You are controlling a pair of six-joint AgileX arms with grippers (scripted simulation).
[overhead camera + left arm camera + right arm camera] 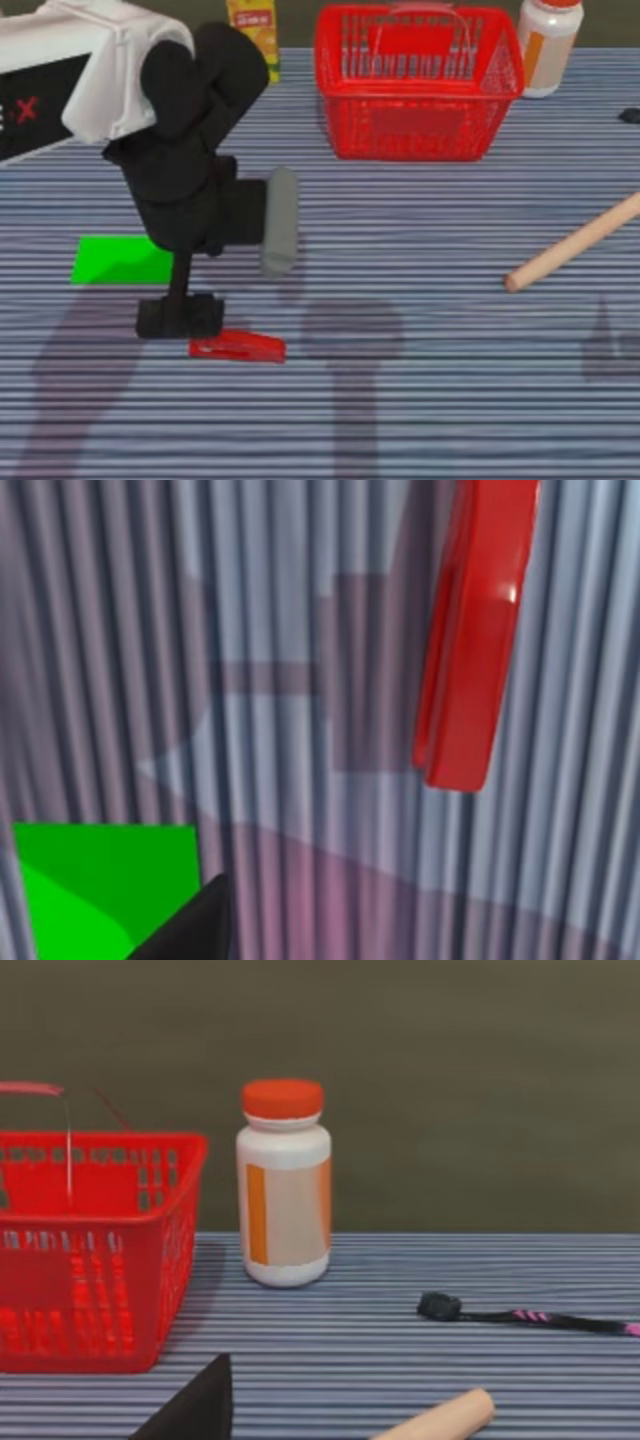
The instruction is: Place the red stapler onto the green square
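Left arm reaches over the left half of the striped blue-grey table (450, 400), its black two-finger left gripper (180, 316) raised well above the surface, just beside the near-left end of the small bright-red bar-shaped stapler (238, 347). Whether the fingers are spread or pressed together: cannot tell, since the top view shows only a dark block at the tip and the left wrist view shows just one black fingertip (195, 930) at the frame edge. Nothing visibly gripped; from above the gripper overlaps the stapler's left end, without contact. The stapler lies flat on the table, long axis roughly along the table's width, glossy red with a small bright highlight on its side in the left wrist view (470, 640). It sits apart from the flat bright green rectangular patch (120, 260), which lies further back and to the left, partly covered by the arm from above; one corner of it shows in the left wrist view (100, 880). Right gripper not seen from above; the right wrist view shows only a dark finger edge (200, 1405), state cannot be told. Also on the table: large red mesh basket (418, 85) at the back, white bottle with orange-red cap (284, 1185) to its right, pale wooden rod (575, 243) at right, black brush with pink-marked handle (520, 1314), yellow carton (254, 30) at the back.
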